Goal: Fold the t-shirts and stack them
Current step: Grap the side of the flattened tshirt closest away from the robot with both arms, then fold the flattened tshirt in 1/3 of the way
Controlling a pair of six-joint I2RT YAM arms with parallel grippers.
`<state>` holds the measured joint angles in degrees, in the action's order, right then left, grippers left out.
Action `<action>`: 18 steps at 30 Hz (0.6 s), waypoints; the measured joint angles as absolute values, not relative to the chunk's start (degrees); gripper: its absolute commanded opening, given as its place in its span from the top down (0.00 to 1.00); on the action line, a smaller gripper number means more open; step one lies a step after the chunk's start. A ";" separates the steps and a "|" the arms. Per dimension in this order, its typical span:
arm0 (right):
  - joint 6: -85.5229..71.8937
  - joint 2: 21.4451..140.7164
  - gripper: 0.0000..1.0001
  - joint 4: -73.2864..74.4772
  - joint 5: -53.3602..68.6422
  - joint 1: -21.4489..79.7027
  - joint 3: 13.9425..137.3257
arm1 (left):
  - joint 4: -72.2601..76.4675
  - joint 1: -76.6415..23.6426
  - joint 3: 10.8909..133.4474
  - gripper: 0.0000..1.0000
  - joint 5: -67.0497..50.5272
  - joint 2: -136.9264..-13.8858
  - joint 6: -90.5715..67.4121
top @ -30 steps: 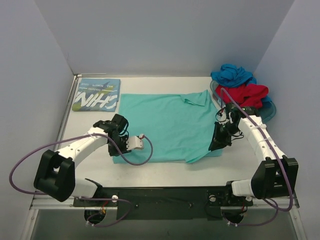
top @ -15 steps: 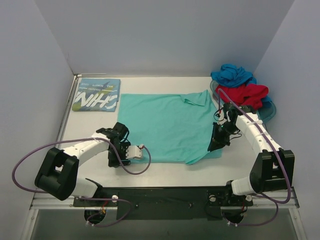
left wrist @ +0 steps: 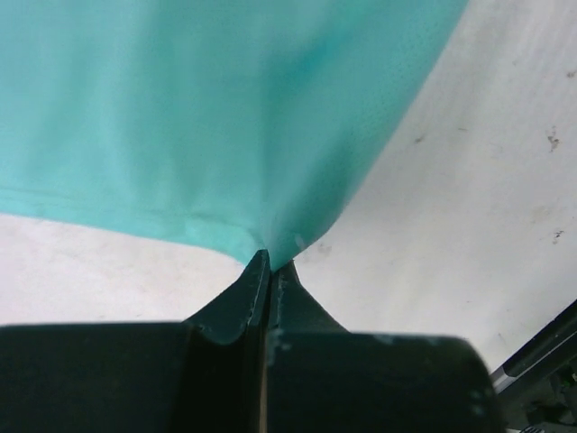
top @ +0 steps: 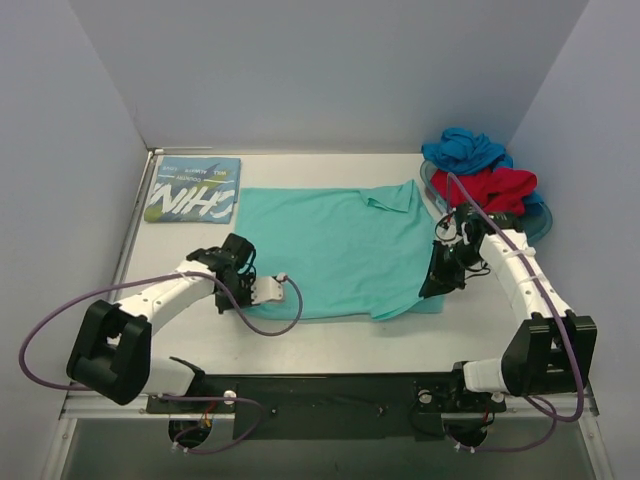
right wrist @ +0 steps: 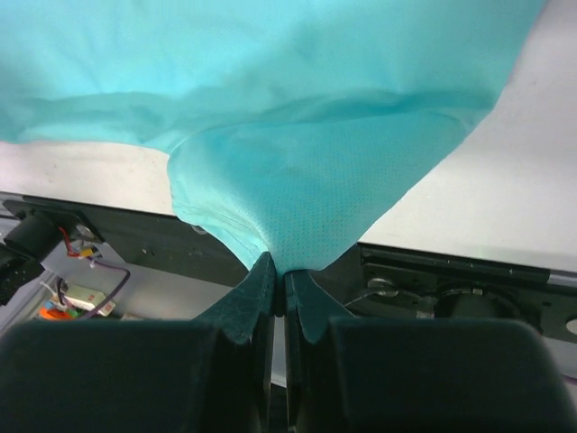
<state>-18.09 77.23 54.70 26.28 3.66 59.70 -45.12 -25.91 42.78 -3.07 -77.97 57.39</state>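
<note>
At the table's far-left corner lies the folded blue-teal lettered t-shirt. Nearer, the left gripper pinches the near-left hem corner of the mint-green collared t-shirt, spread mid-table. The right gripper is clamped on its near-right corner. This thin, limp knit will likely sag between holds, so corner grips suit it, moved together. Far right, the red t-shirt and bright blue t-shirt are heaped on a translucent tray.

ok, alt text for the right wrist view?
The right gripper is shut on a corner of the mint-green t-shirt, the cloth drawn to a point where it is pinched. Beyond lie the white table and the black base frame.
</note>
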 measured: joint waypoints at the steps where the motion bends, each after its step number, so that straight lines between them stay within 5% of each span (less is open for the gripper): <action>1: -18.04 77.28 1.00 54.78 26.20 3.66 60.64 | -45.98 -25.58 44.31 1.00 -3.55 -77.97 57.10; 18: -10.44 104.99 1.00 47.51 24.40 0.97 86.70 | -50.61 -14.94 78.02 1.00 -4.71 -105.06 50.04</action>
